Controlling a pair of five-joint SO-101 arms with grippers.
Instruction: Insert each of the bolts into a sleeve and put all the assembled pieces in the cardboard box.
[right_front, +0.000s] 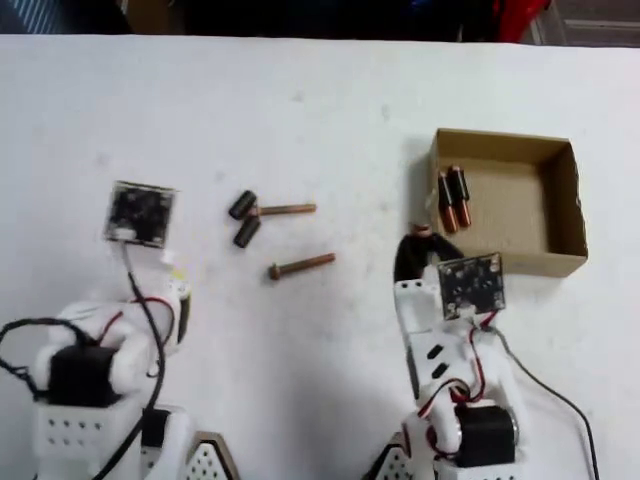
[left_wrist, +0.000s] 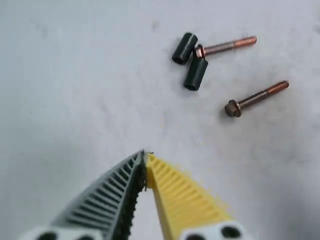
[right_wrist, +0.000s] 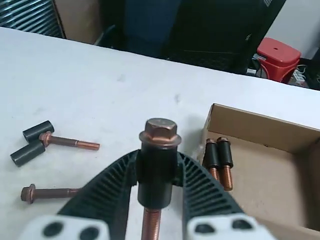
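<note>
Right fingers (right_wrist: 125, 172): closed around an assembled piece (right_wrist: 156, 172), one ribbed pad on each side of its black sleeve.
Held piece: it stands up between my pads with the copper hex head on top and the thread poking out below the sleeve.
Cardboard box (right_front: 560, 200): just beside my right fingers, which sit at its near corner in the high view; I judge the drop is close.
Finished pieces (right_front: 450, 200): two lie side by side inside the box, against its left wall.
Left fingers (left_wrist: 145, 158): closed tip to tip with nothing in them, over bare desk (left_wrist: 75, 75) and apart from the loose parts.
Loose sleeves: two short black tubes, one (left_wrist: 184, 48) and the other (left_wrist: 195, 73), lie close together on the desk.
Loose bolts: one (left_wrist: 227, 46) has its head tucked against the sleeves; the second (left_wrist: 257, 99) lies on its own nearby.
How it will handle: I'd expect it to be small, stiff and light. The bolt probably fits loosely in its sleeve, so it could slide out if I tip it head-down.
Where to hold: across the sleeve's middle, as I have it now, since it gives my ribbed pads more to grip than the thin copper shank. For a bare bolt I'd pinch the shank near the head.
</note>
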